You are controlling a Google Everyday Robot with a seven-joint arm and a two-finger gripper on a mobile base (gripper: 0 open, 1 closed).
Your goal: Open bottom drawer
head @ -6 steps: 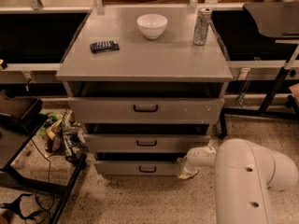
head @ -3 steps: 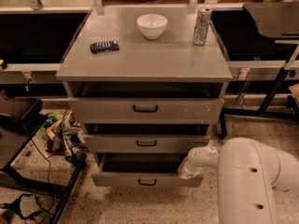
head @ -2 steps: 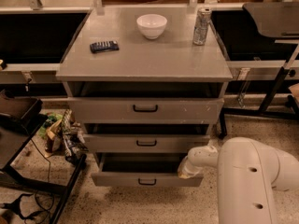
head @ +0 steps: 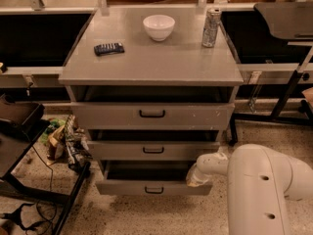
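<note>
The grey metal cabinet (head: 146, 65) filled the middle of the view. Its flat top carried a few small things, and three drawers were stacked below it. A speckled floor (head: 146, 217) ran under and in front of it.

The robot's white arm (head: 261, 190) rose from the 5 o'clock corner, a thick rounded shell that narrowed as it reached toward 9 o'clock and the cabinet's lower right edge.

The top drawer (head: 112, 115) was the tallest of the three, with white scuffs at the 3 o'clock end of its front, and a dark gap showed above it. The middle drawer (head: 117, 151) sat below it, also slightly forward.

The bottom drawer (head: 122, 187) lay at 6 o'clock from the cabinet's centre, lowest of the three. It was pulled out farther than the middle one, so a dark strip of its inside showed behind the plain grey front. Its small black loop handle (head: 154, 190) sat in the middle of that front.

At 9 o'clock from the drawers, crumpled packets (head: 66, 141) lay on the floor beside a black stand (head: 19, 151).

On the cabinet top, a white bowl (head: 159, 27) stood toward 12 o'clock. A silver can (head: 211, 27) stood upright at 2 o'clock, well apart from the bowl. A dark flat handset (head: 109, 48) lay at 10 o'clock.

The gripper (head: 198, 176) was at the right end of the bottom drawer, touching or just beside its front corner. Whether it was open or closed on anything could not be told.
</note>
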